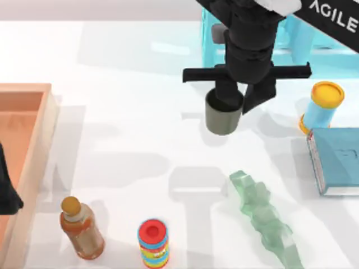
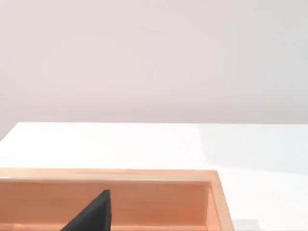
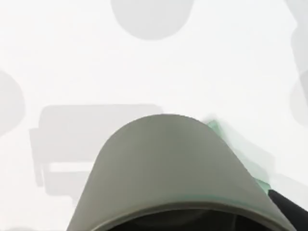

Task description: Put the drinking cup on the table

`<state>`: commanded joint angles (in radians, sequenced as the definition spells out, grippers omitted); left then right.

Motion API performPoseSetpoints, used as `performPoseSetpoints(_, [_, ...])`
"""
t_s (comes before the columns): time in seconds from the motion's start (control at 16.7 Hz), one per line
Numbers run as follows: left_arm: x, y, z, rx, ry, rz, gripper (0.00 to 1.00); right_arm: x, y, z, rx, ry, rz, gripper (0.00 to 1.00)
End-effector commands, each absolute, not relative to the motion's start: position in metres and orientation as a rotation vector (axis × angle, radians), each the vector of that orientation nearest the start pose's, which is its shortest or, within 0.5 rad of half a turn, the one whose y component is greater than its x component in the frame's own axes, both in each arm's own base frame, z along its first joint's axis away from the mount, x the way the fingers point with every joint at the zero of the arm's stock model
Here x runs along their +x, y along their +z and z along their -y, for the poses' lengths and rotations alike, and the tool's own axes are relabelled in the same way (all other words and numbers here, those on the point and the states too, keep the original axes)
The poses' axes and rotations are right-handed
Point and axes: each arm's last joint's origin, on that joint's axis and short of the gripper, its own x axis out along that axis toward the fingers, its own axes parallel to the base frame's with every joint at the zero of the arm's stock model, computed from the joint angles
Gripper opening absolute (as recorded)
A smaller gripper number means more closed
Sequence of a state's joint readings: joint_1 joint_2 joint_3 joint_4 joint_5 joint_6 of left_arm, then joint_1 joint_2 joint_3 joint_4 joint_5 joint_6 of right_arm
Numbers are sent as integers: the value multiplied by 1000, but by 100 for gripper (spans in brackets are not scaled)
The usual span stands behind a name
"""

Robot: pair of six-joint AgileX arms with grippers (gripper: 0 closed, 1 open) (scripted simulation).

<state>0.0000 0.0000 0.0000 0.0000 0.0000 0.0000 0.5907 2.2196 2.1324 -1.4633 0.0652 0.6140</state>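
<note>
The drinking cup (image 1: pixel 223 116) is a plain olive-grey cylinder, mouth up, right of the table's (image 1: pixel 123 112) middle. My right gripper (image 1: pixel 241 100) reaches down from the back right and is shut on its rim, one finger inside the mouth and one outside. The arm's shadow lies well forward of the cup on the white top, so the cup hangs above the surface. In the right wrist view the cup's wall (image 3: pixel 168 168) is seen close up over the white table (image 3: pixel 72 57). My left gripper (image 1: pixel 7 193) is parked at the left edge over the wooden tray.
An orange-brown wooden tray (image 1: pixel 31 140) lies at the left. A brown bottle (image 1: pixel 83 231) and a rainbow-striped can (image 1: pixel 153 244) stand in front. A green translucent strip (image 1: pixel 263 218), a blue book (image 1: pixel 336 159), a light-blue can (image 1: pixel 322 106) and a blue shelf frame (image 1: pixel 300 36) crowd the right.
</note>
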Motion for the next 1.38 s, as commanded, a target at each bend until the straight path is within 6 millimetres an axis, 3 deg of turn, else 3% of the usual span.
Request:
performPoseSetpoints(0.18, [106, 160, 1, 0, 0, 0, 100, 362, 239, -248, -18, -45, -1521, 0])
performPoseSetpoints(0.54, [106, 160, 1, 0, 0, 0, 100, 363, 188, -254, -26, -42, -1517, 0])
performPoseSetpoints(0.78, [106, 160, 1, 0, 0, 0, 100, 362, 185, -255, -27, -42, -1518, 0])
performPoseSetpoints(1.38, [106, 160, 1, 0, 0, 0, 100, 362, 185, -255, -27, -42, -1518, 75])
